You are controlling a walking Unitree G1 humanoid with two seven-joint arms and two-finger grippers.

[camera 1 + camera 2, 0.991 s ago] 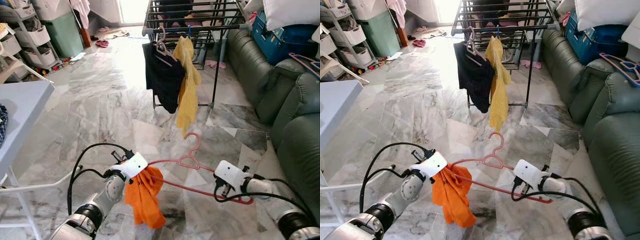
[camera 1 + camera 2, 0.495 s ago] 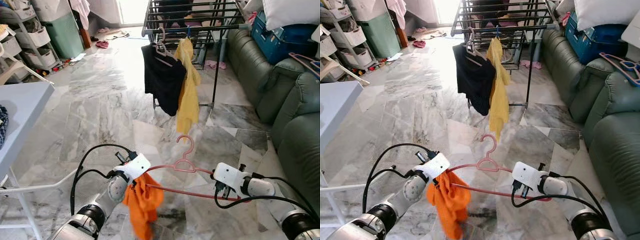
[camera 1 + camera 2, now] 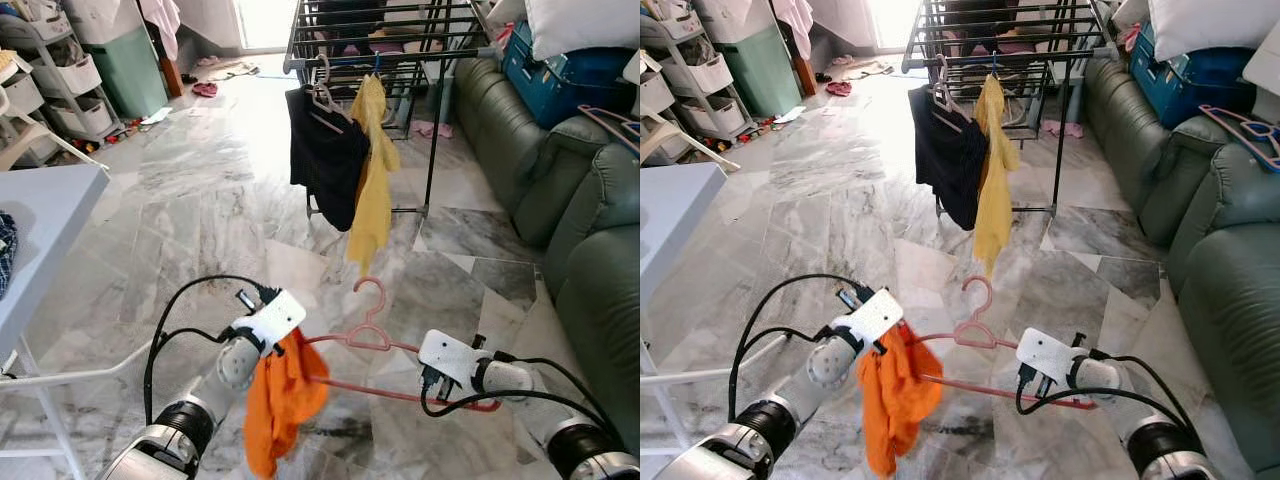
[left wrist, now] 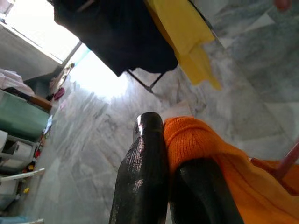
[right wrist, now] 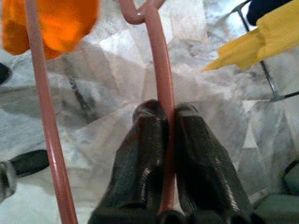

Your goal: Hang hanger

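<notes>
Home living room: green sofa point(image 3: 560, 190), clothes rack point(image 3: 385, 50), marble floor point(image 3: 200, 210).

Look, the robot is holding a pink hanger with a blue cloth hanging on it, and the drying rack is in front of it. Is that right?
Almost. The cloth is orange, not blue, as the left eye view shows. The rest holds: the right gripper is shut on the pink hanger, the left gripper pinches the cloth at the hanger's other end, and the drying rack stands ahead.
</notes>
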